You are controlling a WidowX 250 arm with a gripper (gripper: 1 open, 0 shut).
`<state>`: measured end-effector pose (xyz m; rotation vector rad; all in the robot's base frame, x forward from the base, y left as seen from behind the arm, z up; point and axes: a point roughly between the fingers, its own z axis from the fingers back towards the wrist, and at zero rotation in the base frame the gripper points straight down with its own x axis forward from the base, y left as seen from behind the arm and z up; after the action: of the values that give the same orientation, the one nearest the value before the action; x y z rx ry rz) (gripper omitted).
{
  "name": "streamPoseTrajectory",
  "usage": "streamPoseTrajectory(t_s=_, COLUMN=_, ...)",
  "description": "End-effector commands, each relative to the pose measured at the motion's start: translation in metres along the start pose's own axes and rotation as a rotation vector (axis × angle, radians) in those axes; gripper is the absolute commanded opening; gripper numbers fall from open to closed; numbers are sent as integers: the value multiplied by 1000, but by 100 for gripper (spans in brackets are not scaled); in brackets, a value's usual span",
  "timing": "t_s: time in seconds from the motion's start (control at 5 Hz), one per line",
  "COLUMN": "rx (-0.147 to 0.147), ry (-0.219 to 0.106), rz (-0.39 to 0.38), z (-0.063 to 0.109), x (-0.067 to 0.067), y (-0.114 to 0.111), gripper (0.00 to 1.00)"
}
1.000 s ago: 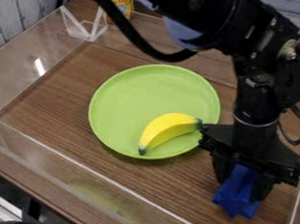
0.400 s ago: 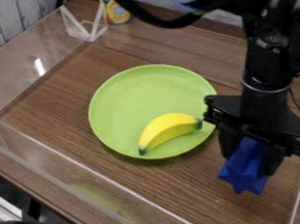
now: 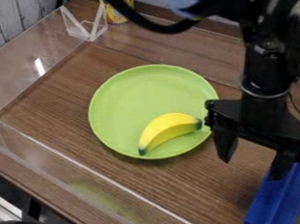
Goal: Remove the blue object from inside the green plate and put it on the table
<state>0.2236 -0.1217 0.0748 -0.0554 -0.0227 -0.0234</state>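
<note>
The blue object [image 3: 283,198] lies on the table [image 3: 72,66] at the lower right, outside the green plate [image 3: 136,94] and partly cut off by the bottom edge of the picture. My gripper [image 3: 255,153] hangs just above and to the left of it, pointing down. It is open, with nothing between its black fingers [image 3: 228,143]. The blue object's upper end sits right below the right finger; I cannot tell whether they touch. The plate is left of the gripper, close to its left finger.
A yellow banana [image 3: 166,132] lies in the plate's near right part. Clear acrylic walls [image 3: 45,150] edge the table on the left and front. A clear stand [image 3: 86,24] and a yellow item [image 3: 113,12] are at the back.
The gripper was shut on the blue object and has opened. The blue object has dropped out and now lies lower and further right on the table. The gripper has risen a little.
</note>
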Motion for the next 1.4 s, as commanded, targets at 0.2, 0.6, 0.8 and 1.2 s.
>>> streamPoseTrajectory(t_s=0.2, rx=-38, ry=-35, rz=9, z=0, x=4, y=-7, gripper=100)
streamPoseTrajectory(t_s=0.6, rx=-47, ry=-32, rz=17, z=-9, x=3, y=-11, gripper=100)
streamPoseTrajectory(t_s=0.8, rx=-47, ry=-28, rz=24, z=-12, x=3, y=-11, gripper=100)
streamPoseTrajectory(t_s=1.2, rx=-35, ry=-20, rz=41, z=-17, x=5, y=-5, gripper=100)
